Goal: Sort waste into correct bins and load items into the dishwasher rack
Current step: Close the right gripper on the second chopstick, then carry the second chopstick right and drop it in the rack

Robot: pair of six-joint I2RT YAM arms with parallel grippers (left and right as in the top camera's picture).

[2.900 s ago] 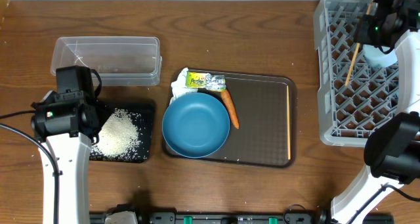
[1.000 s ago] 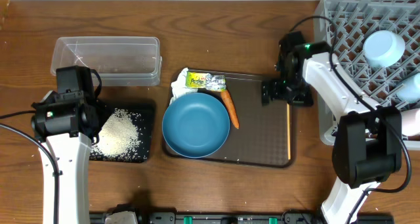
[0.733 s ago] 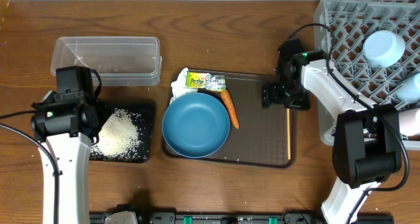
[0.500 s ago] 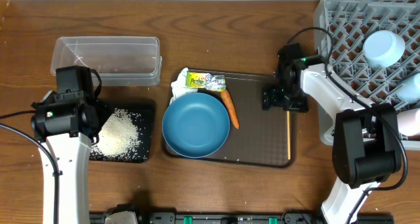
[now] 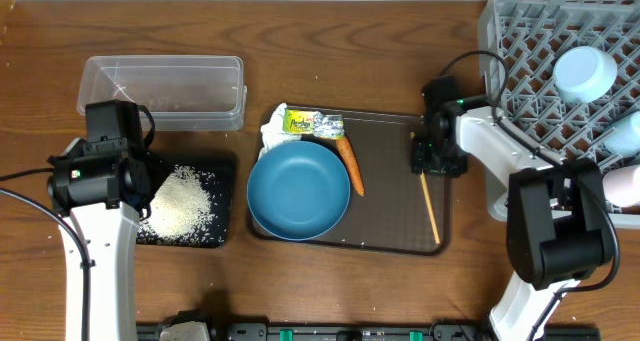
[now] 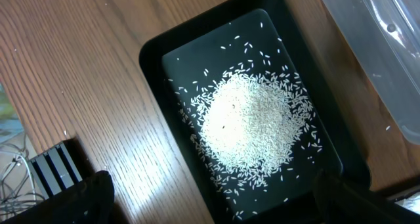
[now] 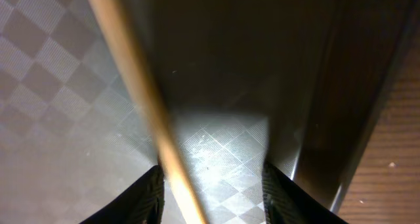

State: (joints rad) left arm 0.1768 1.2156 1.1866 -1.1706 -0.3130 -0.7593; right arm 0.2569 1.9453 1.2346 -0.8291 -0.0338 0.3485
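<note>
One wooden chopstick [image 5: 430, 206] lies slanted on the brown tray [image 5: 395, 211]. My right gripper [image 5: 436, 159] is low over its upper end. In the right wrist view the chopstick [image 7: 138, 92] runs between the jaws of the right gripper [image 7: 211, 194], against the left finger, with a gap to the right finger. A wide blue plate-bowl [image 5: 298, 190], a carrot [image 5: 349, 166], a wrapper [image 5: 312, 125] and a tissue [image 5: 270, 133] share the tray. Rice [image 6: 252, 122] lies in the black tray [image 6: 154, 50], and my left gripper [image 6: 213, 204] hangs open above its edge. The clear tub [image 5: 162, 91] stands behind.
The grey dishwasher rack [image 5: 510, 131] fills the right side and holds a light-blue bowl [image 5: 585, 73] and white cups [image 5: 625, 136]. Its left wall is close to my right arm. The brown tray's raised rim [image 7: 341, 119] runs just right of the right gripper.
The right jaws have opened and are now closing around the chopstick. The chopstick has swung from straight along the tray's right edge to slanted, its upper end pushed left. The left arm has not moved.
</note>
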